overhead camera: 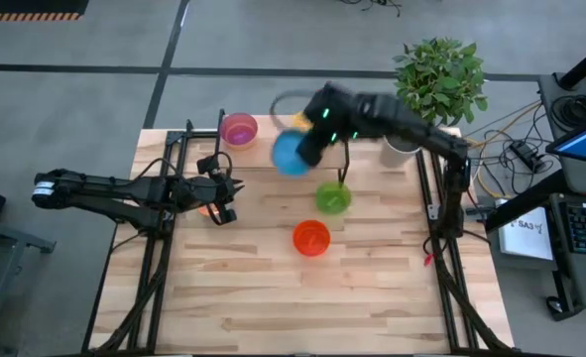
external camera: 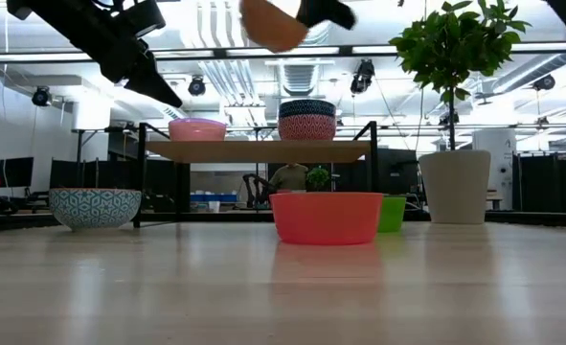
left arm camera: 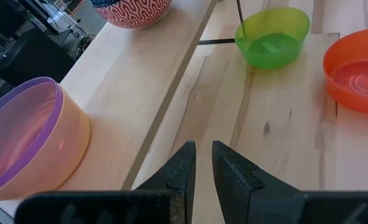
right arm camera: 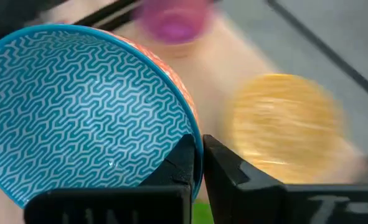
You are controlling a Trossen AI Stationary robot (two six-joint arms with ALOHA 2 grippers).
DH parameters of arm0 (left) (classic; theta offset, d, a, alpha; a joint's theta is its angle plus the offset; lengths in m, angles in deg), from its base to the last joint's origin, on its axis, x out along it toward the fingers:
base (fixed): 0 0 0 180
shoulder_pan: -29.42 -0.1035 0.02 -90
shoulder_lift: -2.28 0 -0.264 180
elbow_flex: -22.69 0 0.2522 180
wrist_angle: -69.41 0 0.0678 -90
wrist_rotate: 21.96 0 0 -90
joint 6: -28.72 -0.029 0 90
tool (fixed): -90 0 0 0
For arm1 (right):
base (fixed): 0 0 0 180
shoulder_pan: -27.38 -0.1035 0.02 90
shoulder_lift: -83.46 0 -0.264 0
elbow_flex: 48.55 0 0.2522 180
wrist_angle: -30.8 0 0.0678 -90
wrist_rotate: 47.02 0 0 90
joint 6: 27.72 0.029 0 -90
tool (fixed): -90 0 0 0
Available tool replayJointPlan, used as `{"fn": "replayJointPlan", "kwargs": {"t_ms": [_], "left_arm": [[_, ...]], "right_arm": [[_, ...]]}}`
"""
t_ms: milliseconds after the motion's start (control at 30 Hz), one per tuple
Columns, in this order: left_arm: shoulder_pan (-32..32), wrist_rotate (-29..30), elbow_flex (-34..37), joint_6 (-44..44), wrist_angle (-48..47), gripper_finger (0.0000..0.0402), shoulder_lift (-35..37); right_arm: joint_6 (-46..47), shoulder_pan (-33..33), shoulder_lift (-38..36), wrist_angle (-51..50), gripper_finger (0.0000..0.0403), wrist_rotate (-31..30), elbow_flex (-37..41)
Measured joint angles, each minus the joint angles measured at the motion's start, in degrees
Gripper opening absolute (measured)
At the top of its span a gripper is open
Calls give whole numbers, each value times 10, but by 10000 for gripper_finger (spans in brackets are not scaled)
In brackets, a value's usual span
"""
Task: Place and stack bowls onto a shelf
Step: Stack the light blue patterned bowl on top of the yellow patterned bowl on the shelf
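My right gripper point(right arm camera: 197, 155) is shut on a bowl point(overhead camera: 291, 154) that is orange outside and teal-patterned inside. It holds the bowl high above the shelf point(external camera: 259, 150), as the low view shows point(external camera: 275, 24). On the shelf plank stand a purple bowl point(external camera: 197, 129) and a red-patterned stack point(external camera: 306, 120). The green bowl point(overhead camera: 333, 198) and the red bowl point(overhead camera: 311, 238) rest on the table. A blue-and-white bowl point(external camera: 95, 206) sits on the table at the left of the low view. A blurred yellow bowl point(right arm camera: 283, 124) lies beyond the held one. My left gripper point(left arm camera: 201, 165) hovers by the shelf with its fingers nearly together, touching nothing. My right gripper pinches the bowl's rim point(right arm camera: 196, 134), one finger inside on the teal pattern and one outside on the orange wall. The bowl is lifted clear of everything and tilted. Its opening faces up toward the high camera.
A grey pot point(external camera: 454, 187) with a leafy plant point(overhead camera: 439, 74) stands at the table's far right corner, close behind my right arm. The near half of the table point(overhead camera: 302, 307) is bare wood. Black frame rails run along both table sides.
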Motion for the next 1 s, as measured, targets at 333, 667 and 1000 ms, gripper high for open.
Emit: {"fn": "replayJointPlan", "kwargs": {"t_ms": [333,667,1000], "left_arm": [[0,0,0,-2,0,36,0],[0,0,0,-6,0,36,0],[0,0,0,-6,0,36,0]], "right_arm": [[-12,145,11,-47,13,5,-14],[-33,168,52,-46,13,19,-14],[-50,170,74,-46,13,18,-14]]}}
